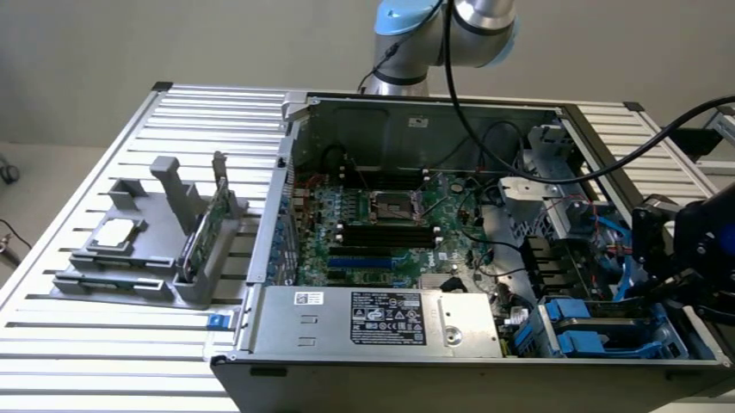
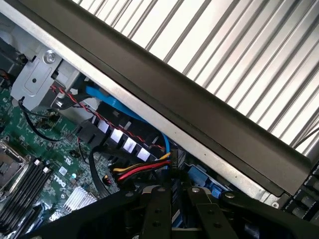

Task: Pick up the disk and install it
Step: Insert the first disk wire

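Observation:
My black gripper (image 1: 657, 288) hangs over the drive bay at the case's corner on the exterior view's right. Below it sits the disk (image 1: 588, 337), a grey slab framed by blue plastic, low in that bay. In the wrist view the two black fingers (image 2: 155, 211) stand close together with the black connector end of a power cable between them. That end belongs to the red, yellow and black power cable (image 2: 142, 172), with the blue carriers beyond.
The open computer case (image 1: 344, 366) lies on a slatted metal table (image 1: 115, 361), with the motherboard (image 1: 379, 228) in the middle and the power supply (image 1: 379, 318) in front. A grey fixture (image 1: 138, 258) on the exterior view's left holds a square chip and an upright green card.

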Robot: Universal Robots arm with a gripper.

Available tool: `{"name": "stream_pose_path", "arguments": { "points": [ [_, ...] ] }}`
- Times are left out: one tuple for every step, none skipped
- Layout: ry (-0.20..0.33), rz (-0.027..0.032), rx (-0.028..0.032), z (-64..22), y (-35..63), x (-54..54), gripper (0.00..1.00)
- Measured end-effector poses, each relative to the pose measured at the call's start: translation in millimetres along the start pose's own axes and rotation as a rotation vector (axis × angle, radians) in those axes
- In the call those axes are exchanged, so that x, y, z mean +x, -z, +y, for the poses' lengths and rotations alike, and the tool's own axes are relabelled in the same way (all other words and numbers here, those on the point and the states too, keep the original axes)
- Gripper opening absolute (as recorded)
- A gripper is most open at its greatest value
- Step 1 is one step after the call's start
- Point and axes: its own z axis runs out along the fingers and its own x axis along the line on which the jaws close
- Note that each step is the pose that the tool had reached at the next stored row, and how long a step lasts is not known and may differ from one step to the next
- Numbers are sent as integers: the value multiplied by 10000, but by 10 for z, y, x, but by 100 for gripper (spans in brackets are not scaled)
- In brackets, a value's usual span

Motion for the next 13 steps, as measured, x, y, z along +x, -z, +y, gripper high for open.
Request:
{"name": "stream_pose_path", "arguments": {
  "points": [
    [-19, 11, 16, 1, -1, 0, 16],
    [-38, 23, 33, 2, -1, 1, 16],
    [-52, 39, 58, 3, 0, 1, 16],
    [-62, 58, 88, 3, 0, 1, 16],
    [-68, 70, 106, 2, 0, 1, 16],
    [-69, 76, 112, 2, 0, 1, 16],
    [-70, 76, 113, 2, 0, 1, 16],
    [-69, 76, 113, 2, 0, 1, 16],
    [-68, 77, 114, 2, 0, 1, 16],
    [-73, 82, 122, -4, 1, 5, 16],
    [-86, 105, 130, -9, 2, 8, 16],
    [-101, 152, 139, -12, 2, 11, 16],
    [-116, 199, 151, -16, 3, 14, 16]
  ]
}}
